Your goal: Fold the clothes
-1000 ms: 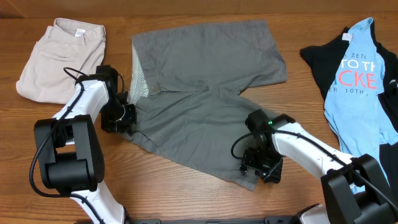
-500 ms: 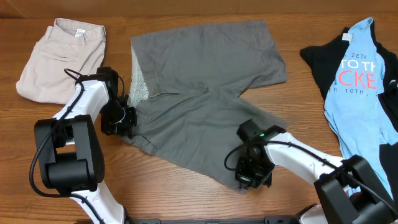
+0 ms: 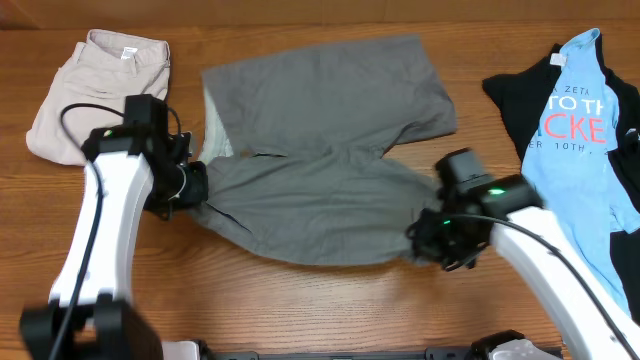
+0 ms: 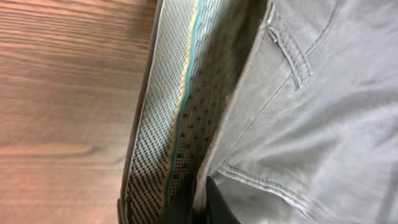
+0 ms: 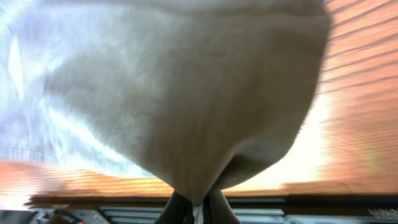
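The left hand (image 3: 190,186) is closed narrowly on the waistband (image 4: 186,93) of the grey shorts (image 3: 320,150), at their left edge. In its wrist view the fingertips (image 4: 200,208) pinch the fabric where the pale dotted lining (image 4: 158,149) with a teal stripe shows inside the band. The right hand (image 3: 440,243) is pinched shut on the lower leg end of the same shorts, and in its wrist view the cloth hangs bunched from the fingertips (image 5: 196,208) above the desk (image 3: 300,300). The shorts are held partly lifted over the middle of the desk, one leg reaching to the far edge, the other drawn toward the right hand. Folded beige shorts (image 3: 95,95) sit at the far left, well apart. A light blue lettered T-shirt (image 3: 585,130) lies at the far right over a black garment (image 3: 510,95).
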